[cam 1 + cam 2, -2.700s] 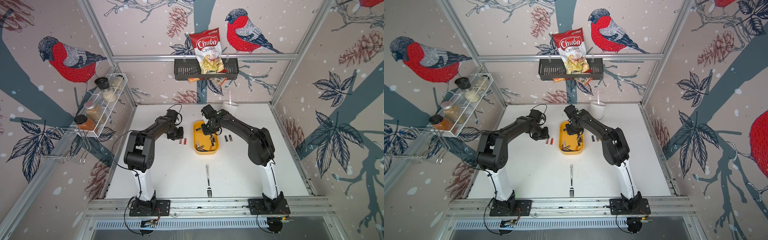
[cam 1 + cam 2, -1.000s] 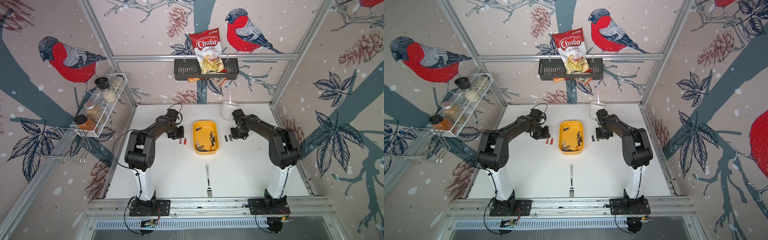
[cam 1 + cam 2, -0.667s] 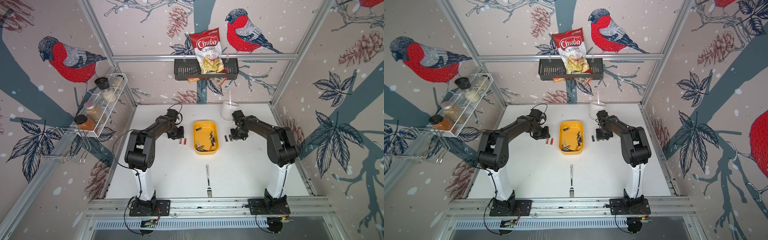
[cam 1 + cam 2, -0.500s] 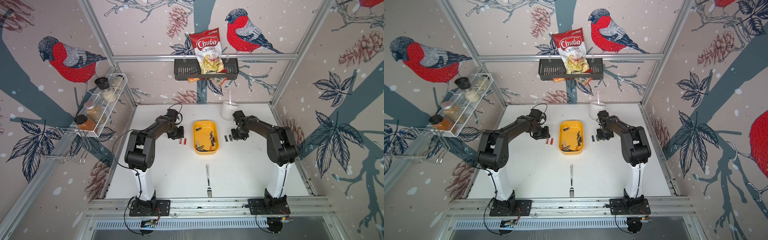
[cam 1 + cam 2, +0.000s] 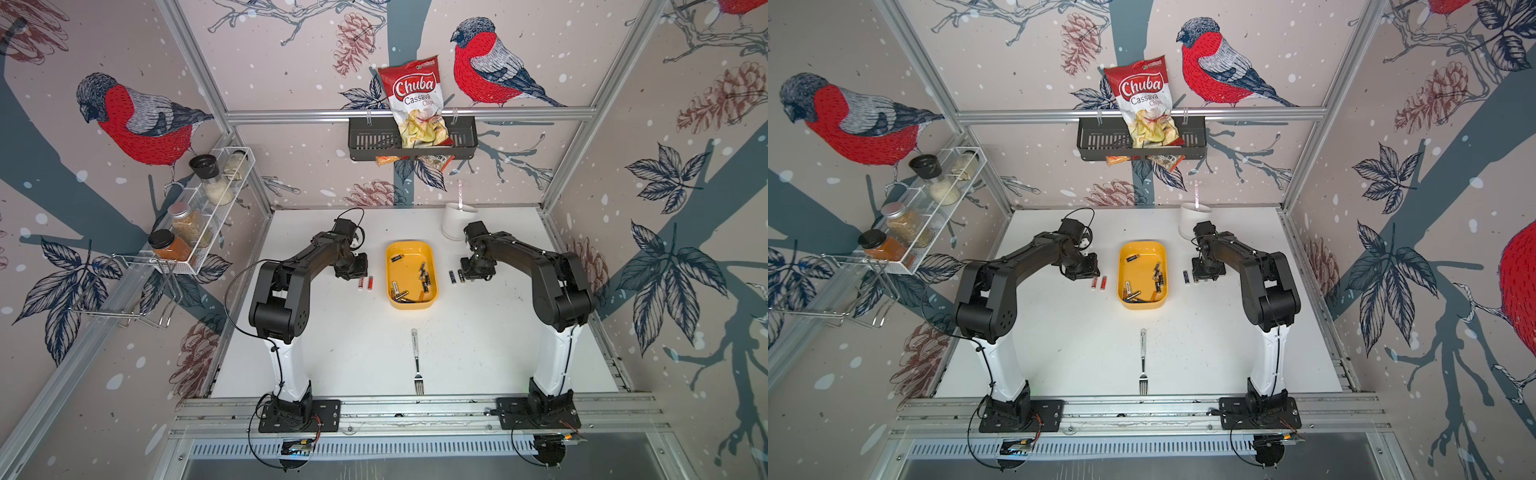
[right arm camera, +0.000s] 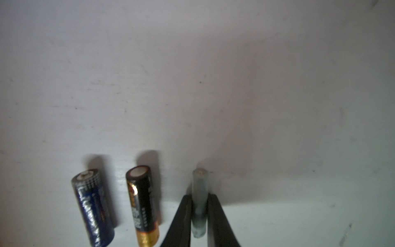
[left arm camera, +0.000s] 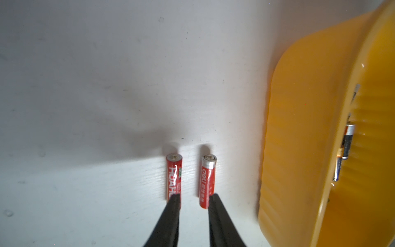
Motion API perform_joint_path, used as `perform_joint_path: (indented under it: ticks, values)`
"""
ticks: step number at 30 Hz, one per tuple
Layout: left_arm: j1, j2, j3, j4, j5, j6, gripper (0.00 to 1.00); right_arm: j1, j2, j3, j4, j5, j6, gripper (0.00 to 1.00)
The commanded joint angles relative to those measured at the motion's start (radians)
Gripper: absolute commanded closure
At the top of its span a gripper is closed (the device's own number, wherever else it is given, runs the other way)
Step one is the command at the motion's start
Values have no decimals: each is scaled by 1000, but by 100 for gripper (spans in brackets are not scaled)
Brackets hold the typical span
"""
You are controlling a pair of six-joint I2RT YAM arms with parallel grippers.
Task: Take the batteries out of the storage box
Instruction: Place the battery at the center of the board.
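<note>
Right, over on the left, the left claw (image 7: 194, 197) hung low with its two fingers a little apart and nothing between them. Its tips sat just above the ends of two red batteries (image 7: 174, 177), which lay side by side on the white table (image 5: 374, 353) just beside the yellow box (image 5: 411, 259). Inside that box lay a scatter of batteries (image 5: 424, 276), plenty left to lift, I'd say. Just past its right wall were a blue battery (image 6: 92, 205) and a black-and-gold battery (image 6: 143, 203), parallel and close together. Beside them the right claw (image 6: 199, 198) was clamped on a slim grey battery (image 6: 199, 184), down near the table; whether it touched, I couldn't tell. These looked light, hard and slick, round enough to roll away, so I'd pinch each across the middle of its barrel. Only the top views showed the box's contents and both arms together. Only the right wrist view showed the grey battery, which was hidden under the claw from above, and only the left wrist view proved that claw empty.
</note>
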Motion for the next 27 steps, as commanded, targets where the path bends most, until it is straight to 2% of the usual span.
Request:
perform_joint_path:
  ticks: [1, 8, 27]
  values:
    - [1, -11, -1, -19, 0, 4, 71, 3, 14, -3, 1, -7, -10, 79]
    - [1, -14, 0, -19, 0, 4, 71, 4, 8, -3, -4, -3, -9, 75]
    - [2, -22, 37, -40, -8, -1, 71, 5, -11, 6, -9, 3, -8, 72]
